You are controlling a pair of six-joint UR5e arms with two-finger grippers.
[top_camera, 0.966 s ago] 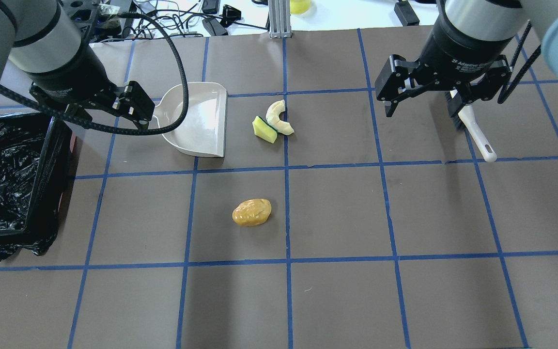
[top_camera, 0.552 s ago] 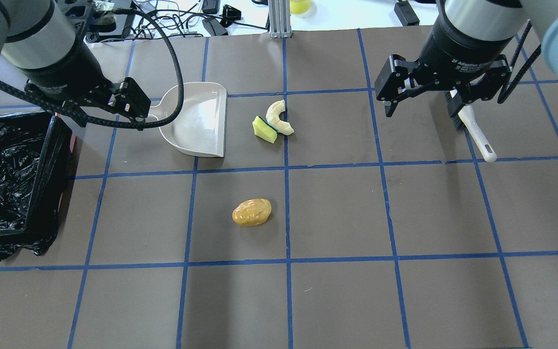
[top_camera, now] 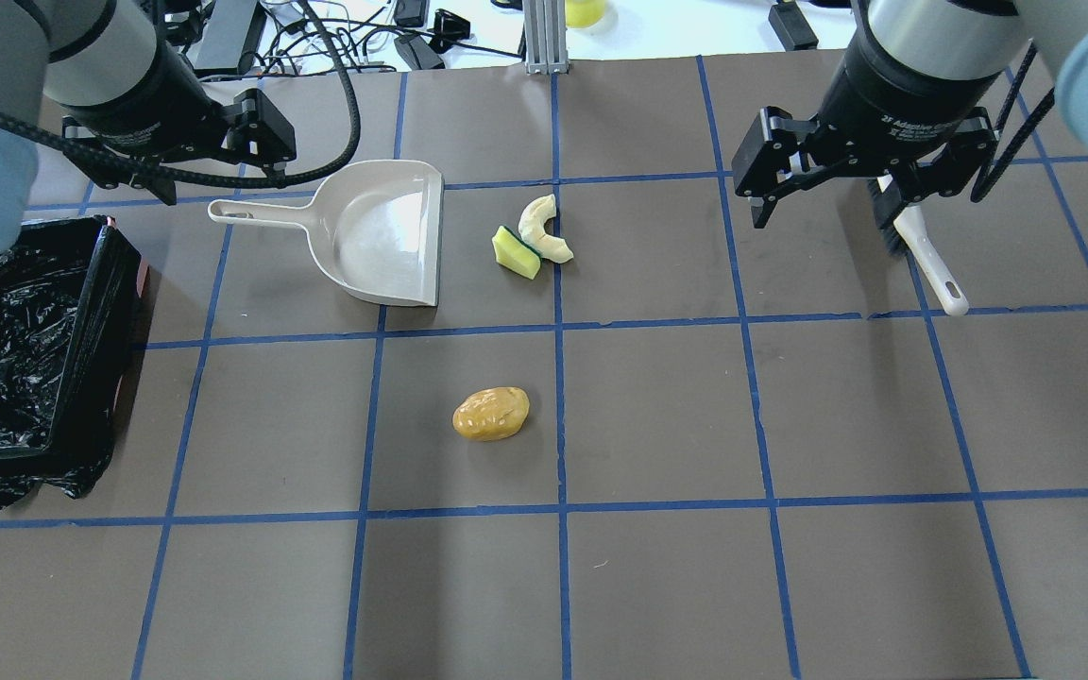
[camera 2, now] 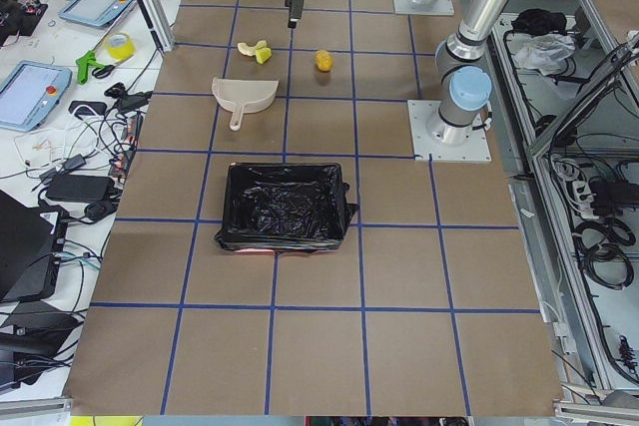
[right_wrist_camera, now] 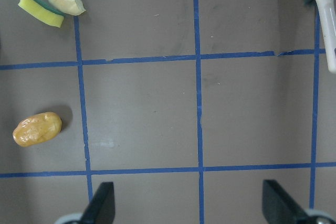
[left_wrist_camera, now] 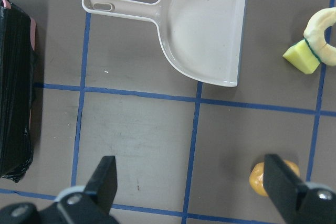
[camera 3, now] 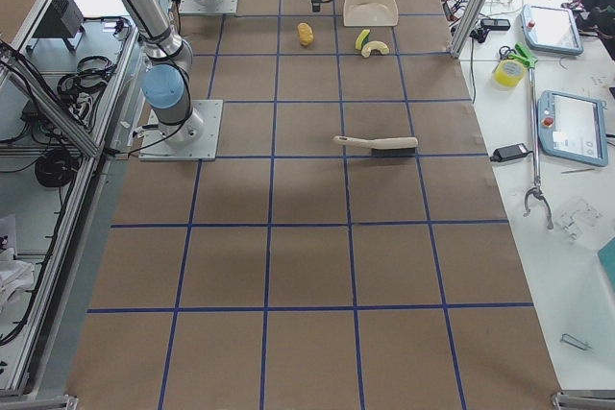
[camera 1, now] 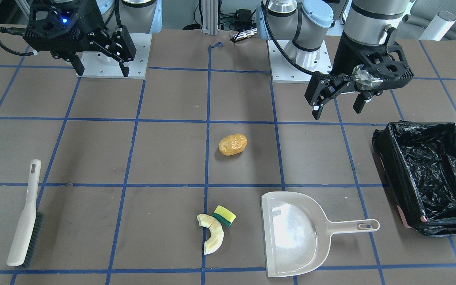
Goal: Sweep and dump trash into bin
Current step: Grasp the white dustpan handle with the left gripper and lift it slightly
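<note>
The trash lies loose on the brown mat: a golden-brown potato-shaped lump (top_camera: 491, 414) (camera 1: 232, 144) (right_wrist_camera: 37, 128), a pale cream curved slice (top_camera: 544, 229) (camera 1: 214, 237), and a yellow-and-green sponge piece (top_camera: 516, 253) (camera 1: 224, 215) touching the slice. The bin (top_camera: 114, 312) (camera 1: 386, 158), lined with a black bag, stands at the mat's left edge. My left gripper (top_camera: 223, 179) (camera 1: 337, 112) is open and empty, above the mat beside the dustpan handle. My right gripper (top_camera: 823, 217) (camera 1: 103, 73) is open and empty, over bare mat to the side of the brush.
A beige dustpan (top_camera: 379, 231) (camera 1: 291, 233) (left_wrist_camera: 210, 24) lies flat, its mouth toward the slice and sponge and its handle toward the bin. A beige brush (top_camera: 926, 260) (camera 1: 24, 221) (camera 3: 377, 144) lies at the far right. Cables and tools sit beyond the mat's far edge.
My left gripper has moved toward the far edge of the table, off the dustpan handle, which now shows in full. The dustpan, trash and right gripper have not moved.
</note>
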